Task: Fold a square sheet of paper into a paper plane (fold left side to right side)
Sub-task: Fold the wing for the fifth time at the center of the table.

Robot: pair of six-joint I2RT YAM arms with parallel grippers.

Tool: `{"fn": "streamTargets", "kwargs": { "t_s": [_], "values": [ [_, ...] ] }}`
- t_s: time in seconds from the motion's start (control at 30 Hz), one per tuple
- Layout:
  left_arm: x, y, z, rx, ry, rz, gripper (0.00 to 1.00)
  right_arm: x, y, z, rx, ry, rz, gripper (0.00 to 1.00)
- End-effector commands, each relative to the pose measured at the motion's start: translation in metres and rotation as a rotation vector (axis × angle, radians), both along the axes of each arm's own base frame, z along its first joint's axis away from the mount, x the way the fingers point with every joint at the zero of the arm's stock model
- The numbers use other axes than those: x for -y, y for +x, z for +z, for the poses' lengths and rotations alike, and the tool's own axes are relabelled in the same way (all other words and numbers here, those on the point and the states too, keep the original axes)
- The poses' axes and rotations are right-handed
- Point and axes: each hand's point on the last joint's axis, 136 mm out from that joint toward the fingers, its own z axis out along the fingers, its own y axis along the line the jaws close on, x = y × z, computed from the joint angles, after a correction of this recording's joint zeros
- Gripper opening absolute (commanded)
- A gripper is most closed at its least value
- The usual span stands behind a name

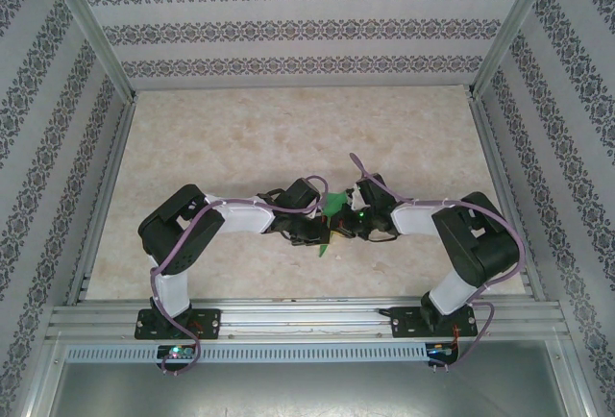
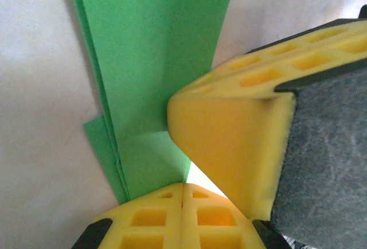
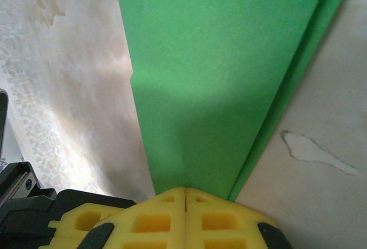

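Green paper [image 1: 333,208], creased into layers, sat mid-desk [image 1: 240,138] btwn the arms, w/ left gripper [image 2: 182,194] clamped shut on an edge & right gripper pressed shut on top, so an uneven pull could prob. tear it or skew the fold.

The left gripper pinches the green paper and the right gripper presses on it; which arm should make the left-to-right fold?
Probably right: the left gripper pinches the paper from its left, while the right gripper moves along it, pressing the fold.
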Motion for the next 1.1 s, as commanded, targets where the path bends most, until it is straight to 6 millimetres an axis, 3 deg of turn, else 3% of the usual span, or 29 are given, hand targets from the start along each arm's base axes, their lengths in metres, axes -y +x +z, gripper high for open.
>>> {"fn": "streamTargets", "kwargs": {
  "t_s": [0.0,0.47,0.63,0.87,1.07],
  "values": [
    [-0.039,-0.032,-0.043,-0.115,0.217,0.003,0.04,0.017,0.015,-0.012,0.038,-0.094,-0.021,0.0],
    [-0.039,-0.033,-0.043,-0.114,0.22,0.0,0.04,0.048,0.069,-0.001,0.119,-0.107,-0.07,0.0],
    [-0.039,-0.033,-0.042,-0.111,0.219,0.001,0.04,0.053,0.083,0.014,0.156,-0.088,-0.085,0.0],
    [-0.039,-0.033,-0.041,-0.105,0.222,0.0,0.04,0.038,0.076,0.051,0.212,-0.006,-0.063,0.0],
    [-0.039,-0.032,-0.04,-0.1,0.222,0.001,0.04,0.013,0.057,0.044,0.146,0.031,-0.039,0.0]
  ]
}}
